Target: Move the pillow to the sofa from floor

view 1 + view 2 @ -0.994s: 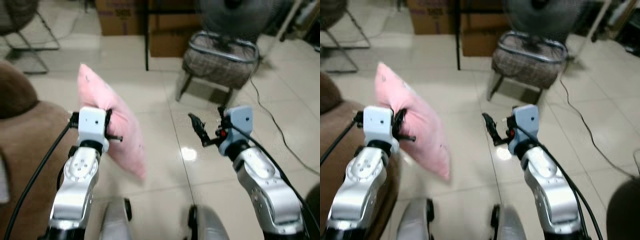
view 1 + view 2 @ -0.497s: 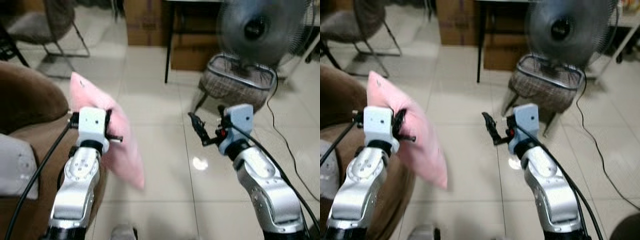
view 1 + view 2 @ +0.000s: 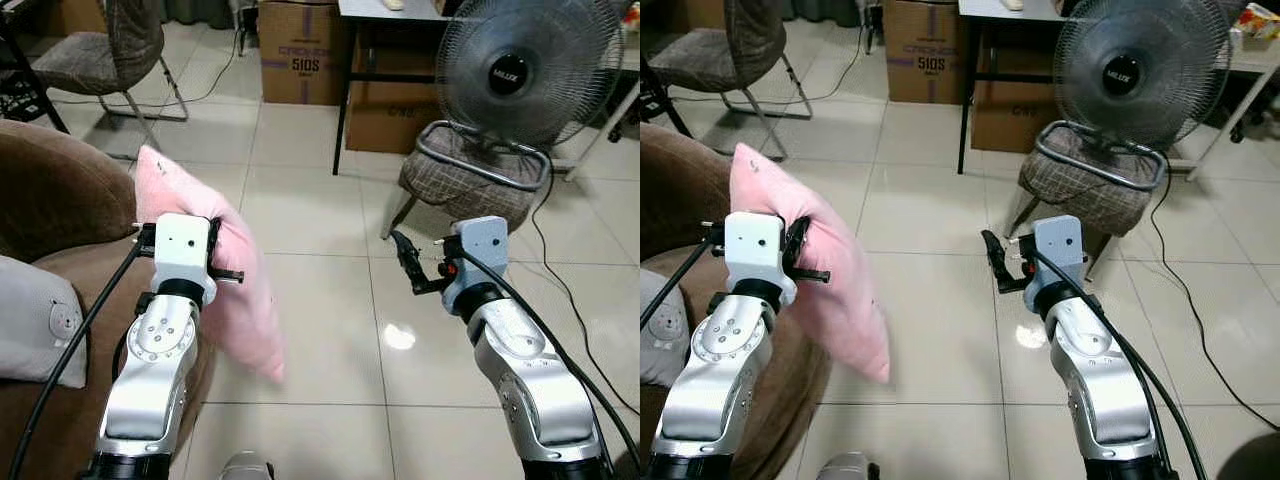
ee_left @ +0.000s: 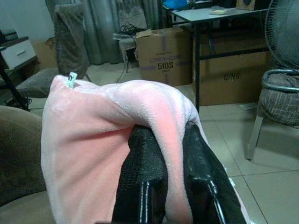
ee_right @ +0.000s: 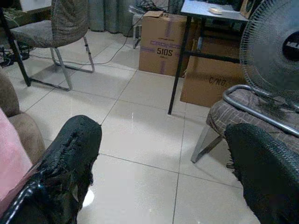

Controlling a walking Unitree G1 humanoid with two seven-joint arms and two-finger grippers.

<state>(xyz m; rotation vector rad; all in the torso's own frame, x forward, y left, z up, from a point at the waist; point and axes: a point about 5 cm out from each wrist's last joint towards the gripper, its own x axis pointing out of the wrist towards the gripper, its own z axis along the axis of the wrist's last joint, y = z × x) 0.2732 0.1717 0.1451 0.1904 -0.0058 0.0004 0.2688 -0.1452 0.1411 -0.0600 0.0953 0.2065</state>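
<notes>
Tiled floor (image 3: 310, 310) ran past the brown sofa (image 3: 50, 200). Left gripper (image 4: 163, 172) pinched just a fold of the pillow (image 3: 225, 290), which hung beside the sofa. Right gripper (image 3: 408, 265) sat open, empty. That thin pinch could've slipped mid-swing, dropping it short.

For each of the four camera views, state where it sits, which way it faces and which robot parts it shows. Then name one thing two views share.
Left eye view: on the head, looking forward and down at both arms, the pink pillow and the brown sofa.
Right eye view: beside it, same scene.
Left wrist view: along the left gripper, jaws shut on the pillow.
Right wrist view: along the right gripper, jaws open, towards the floor.
Shared: the fan and cardboard box.
</notes>
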